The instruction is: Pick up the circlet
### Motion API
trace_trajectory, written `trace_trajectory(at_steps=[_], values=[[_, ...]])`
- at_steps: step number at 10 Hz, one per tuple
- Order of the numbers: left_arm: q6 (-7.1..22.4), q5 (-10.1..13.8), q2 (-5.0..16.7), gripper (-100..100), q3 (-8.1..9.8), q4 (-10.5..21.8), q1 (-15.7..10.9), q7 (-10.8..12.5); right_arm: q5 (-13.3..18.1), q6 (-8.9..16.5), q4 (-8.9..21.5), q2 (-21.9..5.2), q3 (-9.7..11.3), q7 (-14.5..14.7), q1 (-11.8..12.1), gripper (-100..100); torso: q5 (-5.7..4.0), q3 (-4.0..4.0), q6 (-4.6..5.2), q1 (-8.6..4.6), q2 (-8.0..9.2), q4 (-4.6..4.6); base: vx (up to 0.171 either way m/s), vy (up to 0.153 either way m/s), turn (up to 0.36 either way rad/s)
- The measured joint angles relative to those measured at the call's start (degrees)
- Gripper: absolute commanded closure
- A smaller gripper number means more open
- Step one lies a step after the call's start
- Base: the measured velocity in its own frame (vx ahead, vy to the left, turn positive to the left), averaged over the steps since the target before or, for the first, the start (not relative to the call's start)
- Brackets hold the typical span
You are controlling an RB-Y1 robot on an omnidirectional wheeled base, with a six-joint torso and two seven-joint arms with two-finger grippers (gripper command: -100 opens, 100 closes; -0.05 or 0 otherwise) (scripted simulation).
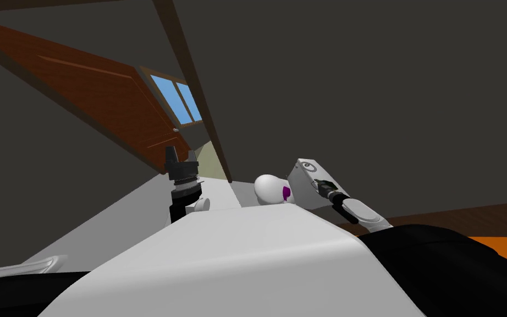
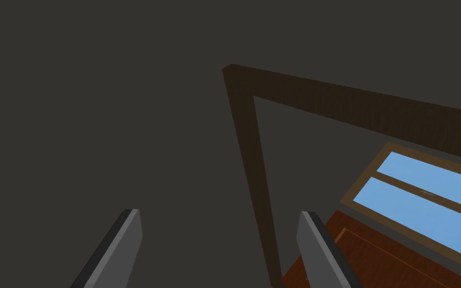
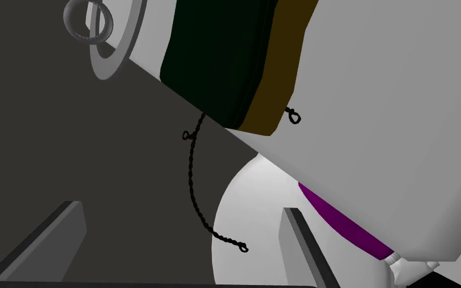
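Head view, left arm: your left gripper [image 1: 180,154] is raised in front of the brown door [image 1: 98,93], away from the work.
Head view, right arm: your right gripper [image 1: 324,185] is at the white table [image 1: 302,193], beside a rounded white object [image 1: 268,190].
Head view, circlet: the circlet [image 1: 308,166] shows as a small ring on the table's top face, just past the right gripper.
Left wrist view: the left gripper [image 2: 218,213] is released, with nothing between its fingers.
Right wrist view, gripper: the right gripper [image 3: 179,206] is spread wide and holds nothing.
Right wrist view, circlet: the circlet [image 3: 82,22] is a grey twisted ring on a round grey dish [image 3: 119,45], well apart from your fingers and off their centre line.
Right wrist view, clutter: a dark green and brown slab [image 3: 229,60] lies nearer you, a black cord [image 3: 193,175] hangs from it over the table [image 3: 399,125] edge, and a purple tube [image 3: 344,225] lies by one finger.
Step in hand: approach, by my reading; the grasp has not begun.
Doing it well: swing your wrist until the ring sits midway between the fingers. Pass clear of the slab and the cord, which could snag. Close across the band itself, not on the dish.
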Motion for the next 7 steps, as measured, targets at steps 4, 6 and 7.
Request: trace_trajectory(at_steps=[4,6,7], values=[[0.00,0.00,0.00,0,0.00,0.00,0.00,0.00,0.00,-0.04,0.11,0.08,0.08,-0.02,0.12,100,0.12,0.01,-0.10,0.13,-0.03,0.05,-0.001,0.000,-0.004],[0.00,0.00,0.00,0,0.00,0.00,0.00,0.00,0.00,-0.03,0.11,0.08,0.07,-0.03,0.12,100,0.12,0.00,-0.11,0.13,-0.04,0.05,0.000,0.000,0.000],[0.00,0.00,0.00,0,0.00,0.00,0.00,0.00,-0.01,-0.03,0.10,0.08,0.07,-0.03,0.12,0,0.12,0.00,-0.11,0.13,-0.04,0.05,0.000,0.000,0.000]])
